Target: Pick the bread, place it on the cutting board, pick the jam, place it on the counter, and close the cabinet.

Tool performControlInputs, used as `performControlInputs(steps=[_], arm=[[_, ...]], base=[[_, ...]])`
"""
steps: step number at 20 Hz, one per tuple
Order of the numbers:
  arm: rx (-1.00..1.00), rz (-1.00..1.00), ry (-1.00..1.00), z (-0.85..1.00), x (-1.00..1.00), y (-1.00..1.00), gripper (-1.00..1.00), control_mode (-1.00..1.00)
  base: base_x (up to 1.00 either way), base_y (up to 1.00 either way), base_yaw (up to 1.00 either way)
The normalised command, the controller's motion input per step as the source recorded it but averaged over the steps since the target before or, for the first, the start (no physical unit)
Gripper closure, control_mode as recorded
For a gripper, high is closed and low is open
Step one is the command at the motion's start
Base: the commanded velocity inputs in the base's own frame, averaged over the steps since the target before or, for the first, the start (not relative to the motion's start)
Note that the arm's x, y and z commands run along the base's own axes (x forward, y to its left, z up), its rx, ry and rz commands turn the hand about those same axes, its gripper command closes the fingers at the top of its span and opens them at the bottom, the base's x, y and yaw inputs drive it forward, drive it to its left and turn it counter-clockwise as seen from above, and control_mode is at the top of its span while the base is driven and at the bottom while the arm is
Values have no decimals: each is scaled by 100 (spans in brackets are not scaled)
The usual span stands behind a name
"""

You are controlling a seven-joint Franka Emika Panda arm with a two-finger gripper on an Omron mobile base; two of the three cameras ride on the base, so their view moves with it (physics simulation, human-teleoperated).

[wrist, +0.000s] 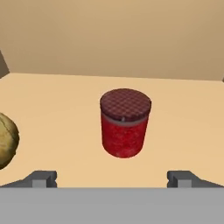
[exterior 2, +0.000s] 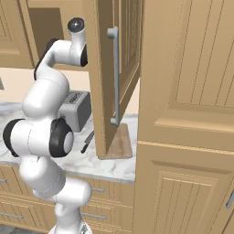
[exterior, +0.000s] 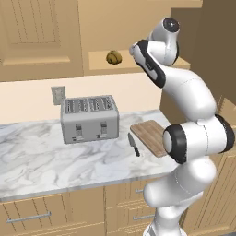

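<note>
The jam [wrist: 125,122], a red jar with a dark red lid, stands upright on the tan cabinet shelf in the hand view. My gripper [wrist: 112,178] is open, its fingertips [wrist: 42,178] wide apart and short of the jar, touching nothing. The bread [wrist: 6,141] lies to the left of the jam; from the left base it sits on the shelf as a brown roll [exterior: 114,57], beside my raised arm. The cutting board [exterior: 150,136] lies bare on the counter [exterior: 37,152]. The cabinet door [exterior 2: 103,77] stands open, its grey handle [exterior 2: 115,75] facing the right base camera.
A grey toaster [exterior: 90,118] stands on the counter left of the board, with a black-handled knife [exterior: 134,144] between them. The open door hangs over the board [exterior 2: 121,141]. A tall wooden unit [exterior 2: 187,114] closes off the right side.
</note>
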Motion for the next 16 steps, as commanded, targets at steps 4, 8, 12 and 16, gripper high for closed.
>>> performControlInputs(steps=[4,8,12,16], arm=[[0,0,0,-3,21,-1,-100,-100],[0,0,0,-5,18,-3,-100,-100],[0,0,0,-9,18,-3,-100,-100],[0,0,0,-9,17,-1,-100,-100]], base=[[0,0,0],[0,0,0],[0,0,0],[0,0,0]])
